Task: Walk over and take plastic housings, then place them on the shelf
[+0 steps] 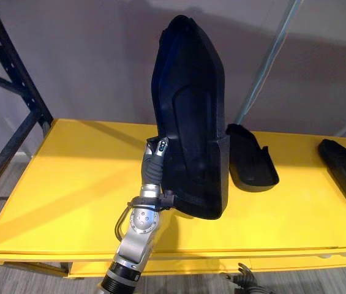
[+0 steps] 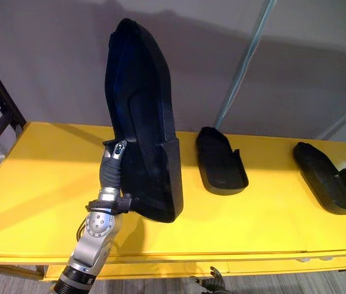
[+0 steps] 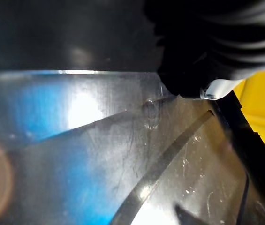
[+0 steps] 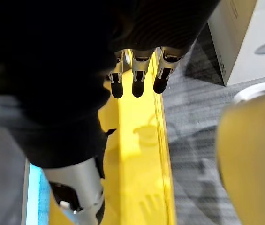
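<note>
The left hand [image 1: 158, 153] met the upright housing [image 1: 191, 110] near the shelf's [image 1: 68, 184] front edge; its grip was hidden and could not be determined. The right hand [image 4: 138, 75] hung relaxed, empty.

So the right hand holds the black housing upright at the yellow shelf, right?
No, the left hand holds it: the left eye view shows that arm coming in from lower left. The housing is upright at the yellow shelf, as said.

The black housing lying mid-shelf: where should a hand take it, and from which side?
Probably the mid-shelf housing's wide near end, from the front: it lies flat, hollow up, raised wall toward the robot, letting a thumb hook inside. The right hand is open; the left hand holds the upright housing.
</note>
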Robot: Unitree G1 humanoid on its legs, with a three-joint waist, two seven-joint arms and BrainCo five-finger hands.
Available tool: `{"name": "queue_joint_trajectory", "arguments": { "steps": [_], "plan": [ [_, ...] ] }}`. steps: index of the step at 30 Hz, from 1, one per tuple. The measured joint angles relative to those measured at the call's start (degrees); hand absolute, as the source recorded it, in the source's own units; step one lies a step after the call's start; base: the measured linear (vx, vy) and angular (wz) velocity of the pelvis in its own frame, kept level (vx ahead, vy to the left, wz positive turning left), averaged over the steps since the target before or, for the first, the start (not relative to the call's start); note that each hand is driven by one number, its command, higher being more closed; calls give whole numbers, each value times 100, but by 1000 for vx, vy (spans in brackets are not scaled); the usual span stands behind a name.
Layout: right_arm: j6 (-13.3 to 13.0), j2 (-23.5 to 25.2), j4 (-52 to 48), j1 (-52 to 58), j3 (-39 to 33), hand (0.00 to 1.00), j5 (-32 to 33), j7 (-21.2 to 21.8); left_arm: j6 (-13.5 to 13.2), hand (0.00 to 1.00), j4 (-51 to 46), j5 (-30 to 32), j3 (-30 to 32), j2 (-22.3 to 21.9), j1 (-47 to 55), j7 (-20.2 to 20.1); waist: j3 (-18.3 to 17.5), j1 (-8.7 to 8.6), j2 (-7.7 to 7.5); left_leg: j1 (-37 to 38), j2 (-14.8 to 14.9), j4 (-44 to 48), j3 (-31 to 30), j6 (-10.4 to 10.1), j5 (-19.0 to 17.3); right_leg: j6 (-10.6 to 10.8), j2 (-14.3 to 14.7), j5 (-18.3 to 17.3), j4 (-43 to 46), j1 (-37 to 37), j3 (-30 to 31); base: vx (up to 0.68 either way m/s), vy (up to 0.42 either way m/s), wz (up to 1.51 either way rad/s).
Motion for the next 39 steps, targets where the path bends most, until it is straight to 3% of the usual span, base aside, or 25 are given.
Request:
{"name": "queue_joint_trajectory", "arguments": {
  "steps": [1, 2, 3, 7, 11, 15, 17, 21, 26, 31, 39],
  "plan": [
    [-2, 28, -41, 72, -100, 0, 53, 12, 1, 100, 21, 0, -5, -39, 41, -20, 7, -28, -57, 10, -184, -35, -127, 72, 25, -51, 268, -523, 379, -53, 282, -43, -3, 64],
    [-2, 14, -34, 73, -100, 0, 52, 12, 1, 100, 22, 0, -3, -65, 90, -27, 3, -40, -68, 16, -266, -46, -180, 101, 37, -95, 402, -730, 448, -35, 313, -56, -17, 68],
    [-5, -65, -7, 73, -85, 0, 50, 18, 1, 100, 22, 3, 0, -151, 191, -62, 0, -15, -37, 28, -415, -89, -261, 129, 55, -288, 452, -1001, 415, 44, 216, -56, -6, 57],
    [-8, -133, 25, 36, -93, 0, 63, 46, 40, 100, 5, 215, 166, -173, 252, -182, 14, 50, -21, -327, -593, -69, -456, 66, 260, -369, 392, -1314, -652, 409, 198, -79, -65, 33],
    [-8, -151, 22, 99, -285, 0, 97, 45, 183, 100, -1, 230, 416, -71, 349, -306, 31, 5, -28, -157, -413, -169, -467, -86, 366, -365, 573, -1309, -1024, 741, 210, -110, -148, -6],
    [-9, -278, 25, 226, -372, 0, 117, 52, 196, 100, -64, 436, 532, -39, 358, -341, 22, -1, -14, 94, -380, -763, -463, -169, 757, -383, 633, -1294, -1036, 737, 202, -83, -86, 0],
    [-9, -274, 26, 247, -361, 0, 118, 71, 298, 100, 64, 611, 858, 28, 362, -344, 27, -73, 2, 380, -354, -1487, -449, -187, 1211, -410, 698, -1152, -1130, 721, 200, -70, -68, -1],
    [-9, -284, 22, 254, -364, 0, 116, 115, 498, 100, 546, 880, 1326, 295, 323, -340, 39, -133, 42, 819, -299, -2445, -387, -183, 1776, -417, 760, -1044, -1296, 717, 199, -128, -30, -8],
    [-10, -300, 16, 341, -373, 0, 63, 229, 870, 100, 1427, 1109, 1794, 641, 17, -317, 102, -209, 132, 833, -326, -2463, -265, -129, 1846, -377, 713, -994, -1491, 748, 290, -156, 24, -13],
    [-9, -298, 14, 502, -428, 0, -2, 252, 968, 100, 1906, 1113, 2247, 793, -445, -176, 117, -255, 152, 805, -336, -2465, -151, -122, 1820, -329, 715, -914, -1716, 765, 364, -108, 41, -10],
    [-7, -295, 25, 552, -422, 0, -14, 302, 1158, 100, 2877, 1227, 2407, 1130, -1307, -58, 120, -293, 114, 797, -356, -2461, 13, -158, 1754, -341, 686, -797, -1860, 745, 523, 49, -1, -9]
  ]
}}
